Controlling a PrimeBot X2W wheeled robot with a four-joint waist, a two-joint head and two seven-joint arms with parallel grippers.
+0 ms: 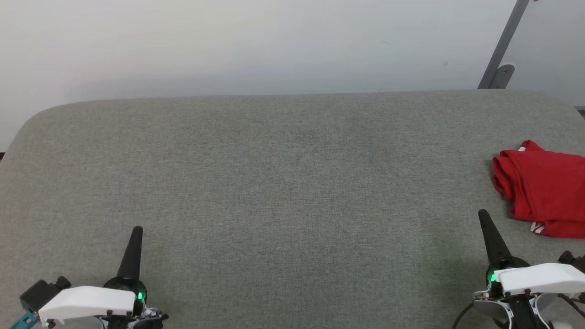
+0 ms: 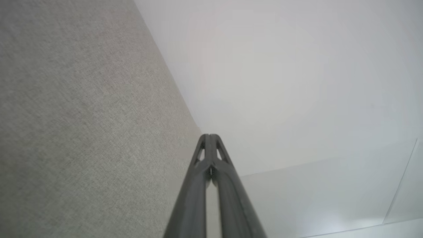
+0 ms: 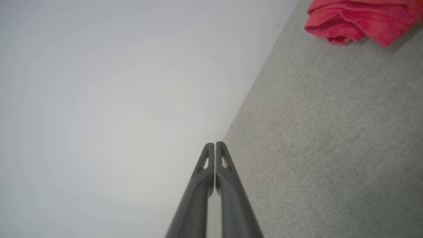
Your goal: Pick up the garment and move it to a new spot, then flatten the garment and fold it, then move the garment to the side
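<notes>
The garment (image 1: 544, 189) is a red folded bundle with a bit of red-white striped trim, lying at the far right of the grey table, partly cut off by the picture's edge. In the right wrist view the garment (image 3: 360, 18) sits at the top right. My right gripper (image 1: 483, 214) (image 3: 214, 144) is shut with nothing in it, a short way in front and left of the bundle, apart from it. At the lower left my left gripper (image 1: 137, 230) (image 2: 209, 135) is shut and holds nothing, far from the garment.
The grey fabric-covered table (image 1: 283, 183) has rounded far corners and ends at a pale wall (image 1: 256, 45). A grey metal strut with a bracket (image 1: 500, 59) leans against the wall at the far right.
</notes>
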